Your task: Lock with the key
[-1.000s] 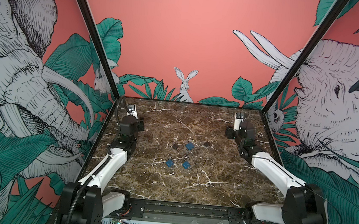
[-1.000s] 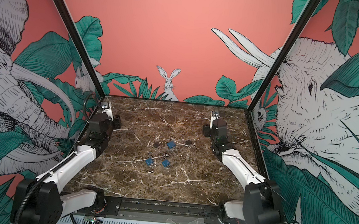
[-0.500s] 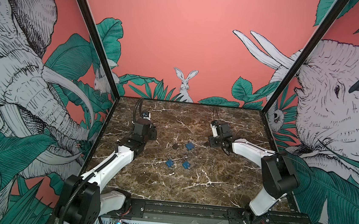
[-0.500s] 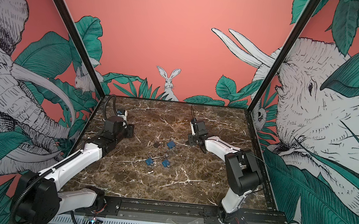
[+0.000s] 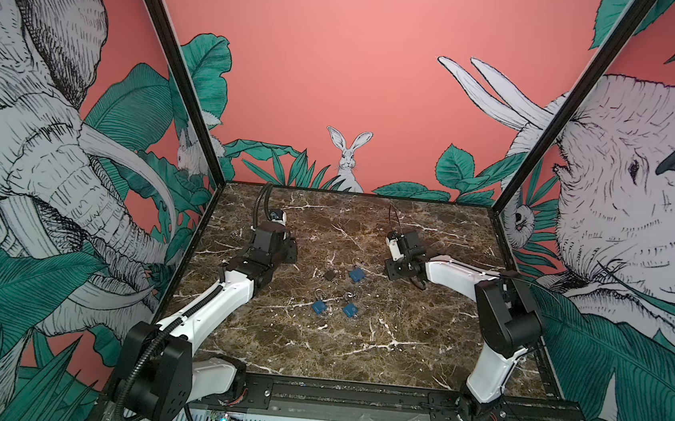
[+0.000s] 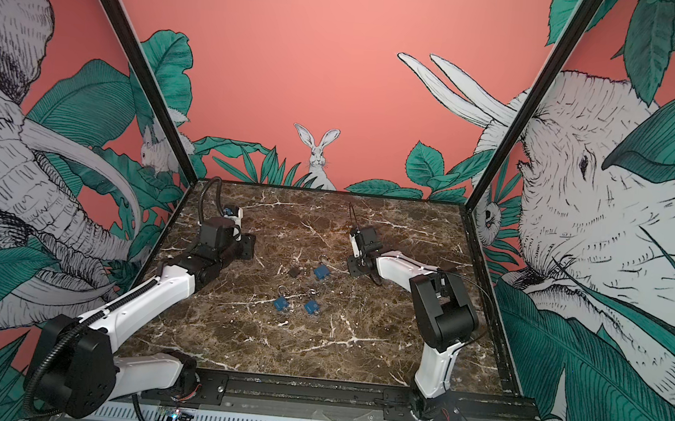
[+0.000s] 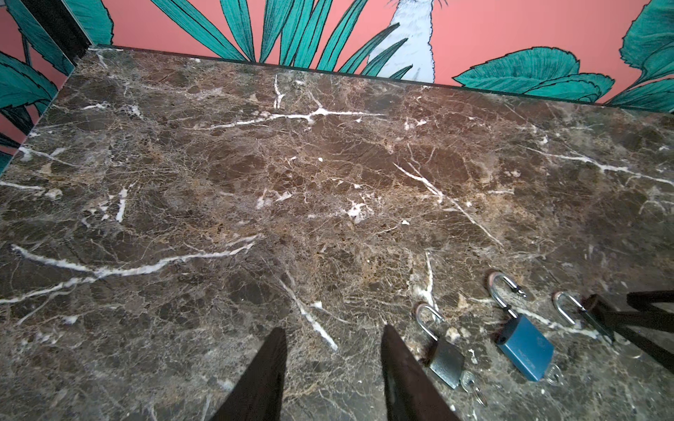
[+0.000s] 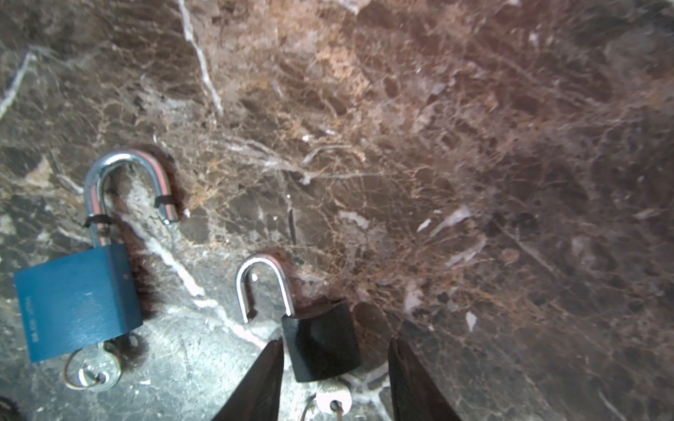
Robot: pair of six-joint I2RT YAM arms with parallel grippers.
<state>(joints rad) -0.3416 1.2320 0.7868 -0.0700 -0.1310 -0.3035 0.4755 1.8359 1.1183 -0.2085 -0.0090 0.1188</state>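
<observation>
A black padlock [image 8: 321, 340] lies on the marble with its shackle open and a silver key [image 8: 333, 399] in its base. My right gripper [image 8: 336, 340] is open, one finger on each side of the lock body, with a gap on one side. In both top views this gripper [image 5: 391, 268] sits low, right of the lock cluster. My left gripper [image 7: 332, 331] is open over bare marble, left of a grey padlock [image 7: 445, 362]; in a top view it [image 5: 290, 253] is left of the cluster.
Three blue padlocks [image 5: 357, 275] [image 5: 320, 306] [image 5: 350, 310] and the grey one [image 5: 329, 275] lie mid-table. The nearest blue padlock [image 8: 78, 302] has an open shackle and a key. Walls enclose the brown marble table [image 5: 357, 346] on three sides.
Both arms swung in from the table's sides toward the padlocks in the middle. The right arm folded and dropped low, bringing its fingers around the black padlock.
</observation>
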